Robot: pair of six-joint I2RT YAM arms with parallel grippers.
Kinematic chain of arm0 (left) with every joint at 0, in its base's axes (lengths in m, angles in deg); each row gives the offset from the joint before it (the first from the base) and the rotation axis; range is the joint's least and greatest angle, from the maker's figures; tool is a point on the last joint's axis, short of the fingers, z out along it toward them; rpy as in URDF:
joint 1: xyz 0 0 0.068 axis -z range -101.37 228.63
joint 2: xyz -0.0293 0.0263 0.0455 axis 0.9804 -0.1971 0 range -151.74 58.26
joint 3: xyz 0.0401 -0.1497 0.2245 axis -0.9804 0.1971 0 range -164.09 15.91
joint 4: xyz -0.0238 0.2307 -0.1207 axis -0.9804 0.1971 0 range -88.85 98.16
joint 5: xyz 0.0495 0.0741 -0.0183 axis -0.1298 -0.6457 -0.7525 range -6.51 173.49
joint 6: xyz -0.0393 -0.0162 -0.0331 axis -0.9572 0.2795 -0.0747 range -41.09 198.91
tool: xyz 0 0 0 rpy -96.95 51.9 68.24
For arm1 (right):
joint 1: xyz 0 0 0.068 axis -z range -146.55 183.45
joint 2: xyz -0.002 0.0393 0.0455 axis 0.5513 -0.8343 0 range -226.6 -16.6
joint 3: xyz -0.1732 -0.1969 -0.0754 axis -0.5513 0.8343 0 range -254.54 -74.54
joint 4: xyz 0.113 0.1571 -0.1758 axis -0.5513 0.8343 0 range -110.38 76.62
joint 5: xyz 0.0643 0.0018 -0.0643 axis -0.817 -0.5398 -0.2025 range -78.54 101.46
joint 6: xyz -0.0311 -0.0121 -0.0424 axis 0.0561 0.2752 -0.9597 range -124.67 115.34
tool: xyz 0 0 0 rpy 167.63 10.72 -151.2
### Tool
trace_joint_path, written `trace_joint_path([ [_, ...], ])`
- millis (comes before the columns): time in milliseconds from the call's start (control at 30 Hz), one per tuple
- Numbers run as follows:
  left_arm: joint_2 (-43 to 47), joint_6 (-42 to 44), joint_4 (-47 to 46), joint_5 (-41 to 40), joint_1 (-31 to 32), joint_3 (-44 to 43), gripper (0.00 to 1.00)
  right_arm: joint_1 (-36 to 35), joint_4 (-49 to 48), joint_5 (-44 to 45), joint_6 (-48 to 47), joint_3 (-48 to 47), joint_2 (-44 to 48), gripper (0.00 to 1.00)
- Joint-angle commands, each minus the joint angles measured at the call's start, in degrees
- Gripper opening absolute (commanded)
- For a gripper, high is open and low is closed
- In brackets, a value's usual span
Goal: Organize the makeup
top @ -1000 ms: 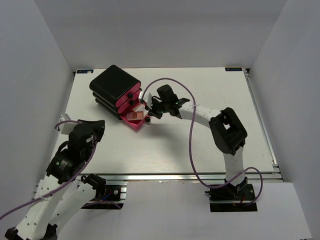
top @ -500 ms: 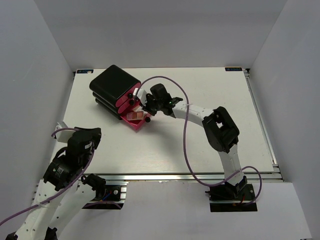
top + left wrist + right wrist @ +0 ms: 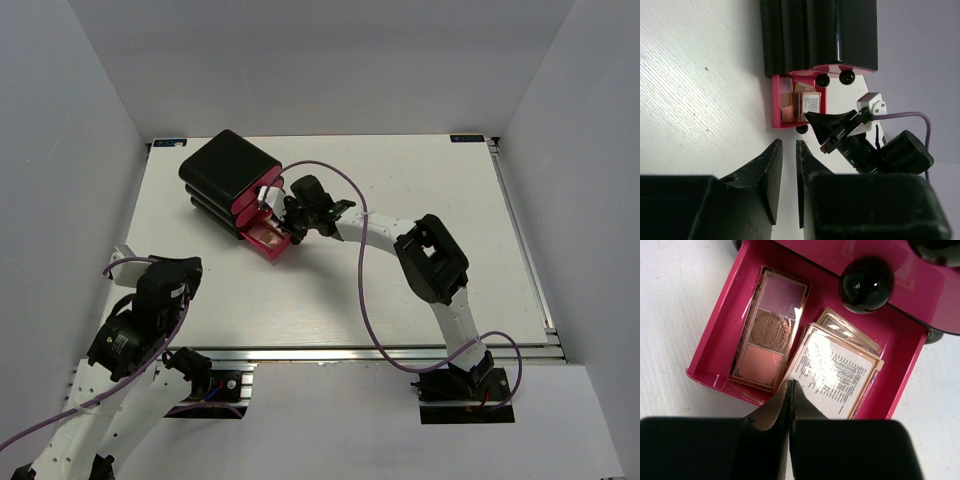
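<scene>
Now R claw (image 3: pixel 789 386) pinched shut at pink drawer (image 3: pixel 715 340) w/ palettes (image 3: pixel 771 330) (L claw (image 3: pixel 789 145) slightly ajar, empty).

Just past my right gripper (image 3: pixel 790 388) sits a magenta drawer (image 3: pixel 715 342). Its palette (image 3: pixel 771 330) shows mauve, brown and peach pans, perhaps gold-rimmed.

I've got the right pincer (image 3: pixel 790 387) at the drawer's (image 3: pixel 715 347) near edge: inside, one eyeshadow palette (image 3: pixel 771 330) ahead-left, stacked palettes (image 3: pixel 832 372) ahead-right, a knob (image 3: pixel 866 284) beyond them.
</scene>
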Motion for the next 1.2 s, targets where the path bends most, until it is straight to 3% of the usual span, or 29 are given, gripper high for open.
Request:
trace_joint_path([
  [0, 0.19, -0.63, 1.17, -1.55, -0.12, 0.26, 0.28, -0.48, -0.74, -0.43, 0.90, -3.46, -0.03, 0.00],
  [100, 0.37, -0.20, 0.64, -1.20, -0.12, 0.34, 0.28, -0.57, -1.00, -0.87, 1.78, -3.38, 1.45, 0.00],
  [200, 0.63, 2.08, -2.08, 0.12, -0.12, 1.13, 0.43, 0.04, -0.57, -4.46, 0.46, -1.54, 5.74, 0.00],
  [233, 0.72, 2.62, -2.70, 0.47, -0.12, 1.40, 0.47, 0.31, -0.74, -7.87, -0.24, -0.23, 7.16, 0.14],
  [267, 0.72, 3.14, -4.18, 0.82, -0.12, 1.66, 0.61, 0.57, -0.74, -9.47, -2.51, 2.57, 8.83, 0.24],
  [300, 0.64, 4.45, -4.98, 1.18, -0.21, 2.36, 0.68, 0.92, -0.92, -10.62, -3.57, 4.08, 11.89, 0.38],
  [333, 0.37, 5.51, -5.77, 2.14, -0.21, 2.45, 0.73, 1.19, -0.83, -12.46, -4.80, 5.66, 13.31, 0.62],
  [433, -1.64, 15.43, -11.83, 4.94, -0.12, 1.41, 0.81, 2.24, 1.00, -13.70, -8.33, 11.37, 17.71, 0.74],
  [500, -6.80, 22.09, -12.90, 5.92, -0.12, -2.96, 0.78, 4.17, 1.80, -14.58, -7.46, 14.89, 20.17, 0.74],
  [567, -12.08, 25.81, -10.72, 6.80, -0.21, -6.93, 0.59, 5.58, 3.38, -15.63, -5.26, 16.56, 21.32, 0.61],
  [600, -17.24, 28.78, -9.83, 7.24, -0.21, -10.78, 0.34, 7.15, 4.35, -16.42, -3.25, 17.44, 22.02, 0.49],
  [633, -19.73, 30.47, -9.56, 8.03, -0.21, -12.47, 0.24, 7.95, 5.40, -18.69, -2.36, 17.71, 22.12, 0.05],
  [667, -21.76, 32.05, -9.47, 9.86, -0.21, -13.88, 0.17, 8.57, 6.72, -18.45, -0.70, 17.89, 22.12, 0.00],
  [733, -27.02, 35.22, -9.47, 11.89, -0.38, -17.04, 0.07, 8.84, 7.34, -13.91, 5.87, 17.98, 21.24, 0.00],
  [800, -29.41, 37.60, -10.70, 15.76, -0.73, -18.02, 0.08, 8.75, 11.64, -12.22, 8.27, 16.32, 18.62, 0.00],
  [900, -31.18, 39.62, -12.98, 20.67, -1.17, -17.94, 0.26, 8.23, 13.76, -12.12, 8.47, 15.87, 16.06, 0.00],
  [933, -31.01, 39.80, -13.94, 21.39, -1.18, -17.76, 0.41, 8.05, 12.89, -12.73, 6.37, 16.91, 15.79, 0.00],
  [1067, -29.52, 39.89, -13.95, 21.83, -1.44, -17.58, 0.59, 7.78, 5.50, -13.44, -14.41, 19.04, 14.13, 0.02],
  [1167, -28.20, 39.01, -12.99, 21.31, -1.61, -17.59, 0.63, 7.69, 9.00, -14.06, -26.56, 12.30, 7.38, 0.09],
])
